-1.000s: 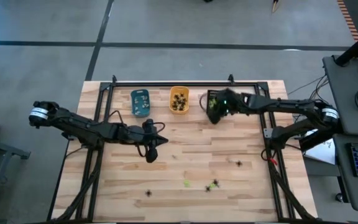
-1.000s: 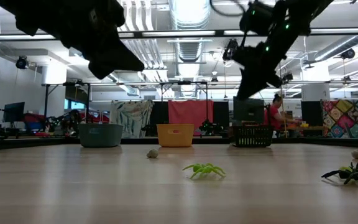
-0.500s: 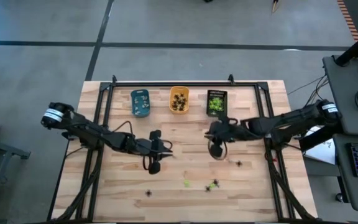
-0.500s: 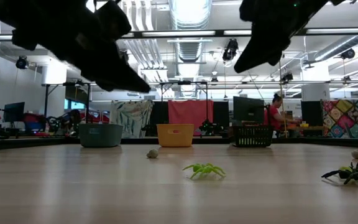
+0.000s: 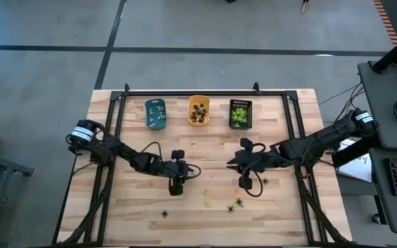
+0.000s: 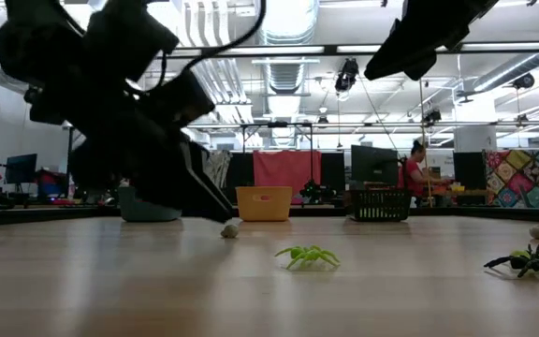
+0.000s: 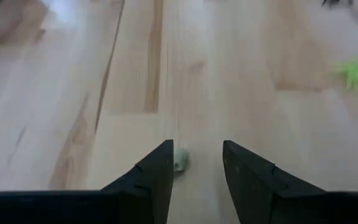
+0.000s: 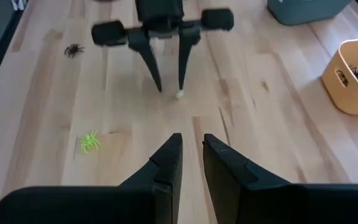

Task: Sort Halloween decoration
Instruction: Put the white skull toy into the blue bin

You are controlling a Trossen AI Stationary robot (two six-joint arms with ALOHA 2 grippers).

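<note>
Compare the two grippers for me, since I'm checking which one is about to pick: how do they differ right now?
The left gripper is down at the table with open fingers beside a small pale figure; the right gripper has nothing between its fingers. The left gripper's fingers stand well apart; the right gripper's show only a narrow gap. Both are dark, two-fingered and hold nothing.

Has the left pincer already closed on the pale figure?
No: in the left wrist view the left pincer stands open, with the pale figure lying on the table between its fingers, beside one of them.
</note>
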